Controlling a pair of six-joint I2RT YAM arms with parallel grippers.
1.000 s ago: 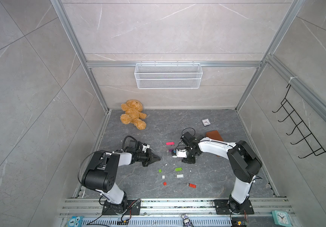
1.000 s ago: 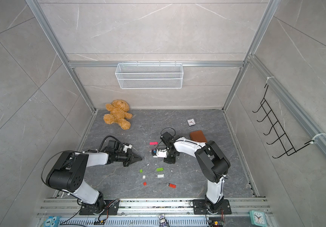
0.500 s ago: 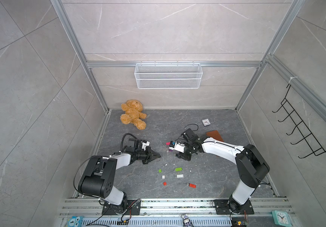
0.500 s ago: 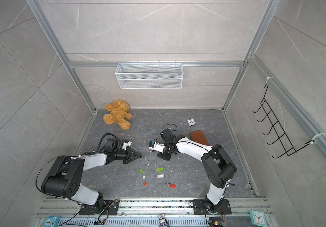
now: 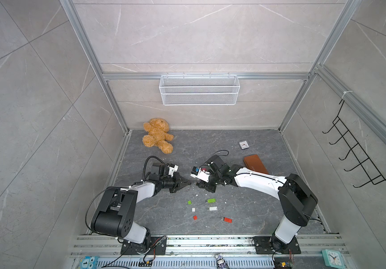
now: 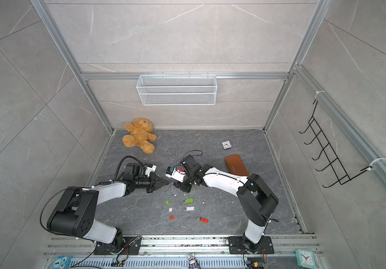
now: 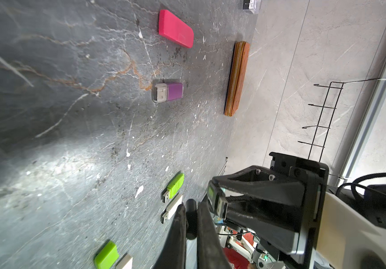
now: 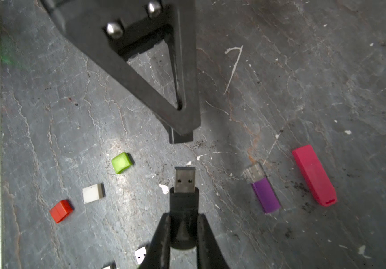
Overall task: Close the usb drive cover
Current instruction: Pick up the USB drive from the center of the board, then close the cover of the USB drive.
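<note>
Right gripper (image 8: pixel 183 219) is pinching the black USB drive (image 8: pixel 184 202) by its body, with the jaws pressing on both sides. The bare metal plug is pointing at the left gripper (image 8: pixel 182 130). That left gripper is clamping a small black cover (image 8: pixel 180 138) at its tips, jaws pressed together on it. Cover and plug are facing each other in line, not touching, with a narrow gap showing between them.

Both are hanging above the dark stone floor (image 8: pixel 327 69), near the purple USB drive (image 8: pixel 266 194), which is lying flat with a clear cap over its plug. A pink USB drive (image 8: pixel 314 174) is lying just beyond the purple USB drive, away from the held drive. A green cap (image 8: pixel 121 162), a white cap (image 8: pixel 92 193) and a red cap (image 8: pixel 61 210) are lying loose on the opposite side of the held drive from the purple USB drive.

In both top views the two arms are reaching toward each other, tips nearly touching.
</note>
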